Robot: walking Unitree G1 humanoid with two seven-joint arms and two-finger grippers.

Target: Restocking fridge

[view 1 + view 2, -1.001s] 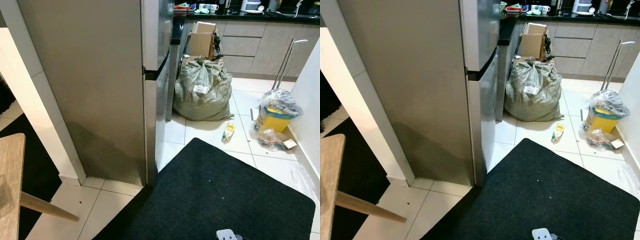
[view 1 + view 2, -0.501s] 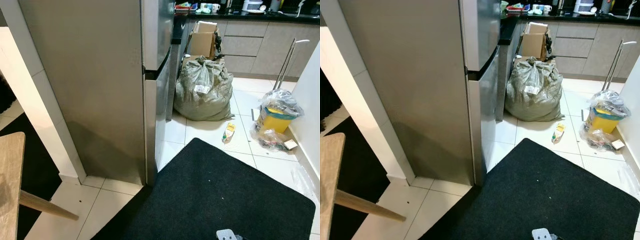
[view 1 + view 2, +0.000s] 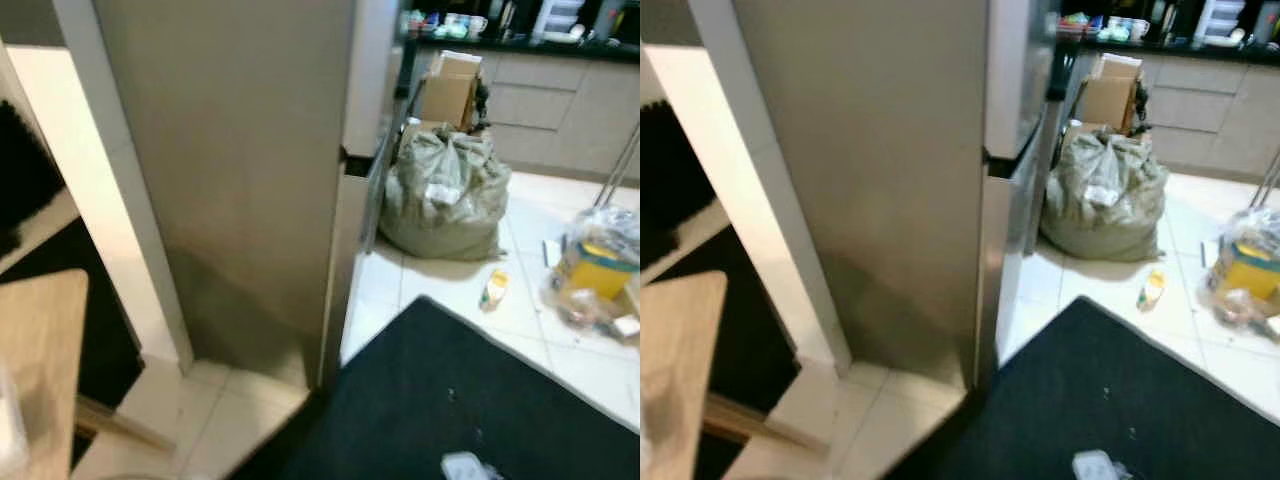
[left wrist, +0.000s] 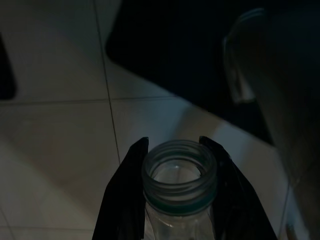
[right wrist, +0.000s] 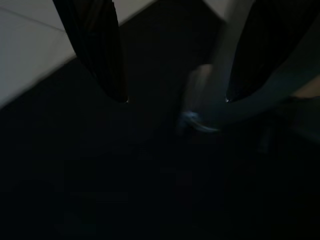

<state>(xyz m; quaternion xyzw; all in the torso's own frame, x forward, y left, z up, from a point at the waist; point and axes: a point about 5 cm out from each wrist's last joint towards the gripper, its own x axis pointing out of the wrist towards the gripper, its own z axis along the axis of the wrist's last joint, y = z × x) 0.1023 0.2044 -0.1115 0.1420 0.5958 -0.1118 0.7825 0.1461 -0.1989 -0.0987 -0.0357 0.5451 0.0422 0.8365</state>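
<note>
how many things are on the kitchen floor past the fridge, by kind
Stuffed grey sack: 1
Cardboard box: 1
Small yellow carton: 1
Yellow bin under clear plastic: 1
Black mat: 1
Total: 5

Separately, the left hand holds an open clear bottle.

Left gripper (image 4: 174,145) was clamped, both black fingers (image 4: 127,187) pressed on a held neck at 6 o'clock. Right gripper (image 5: 175,100) hung spread wide, fingertips apart.
</note>
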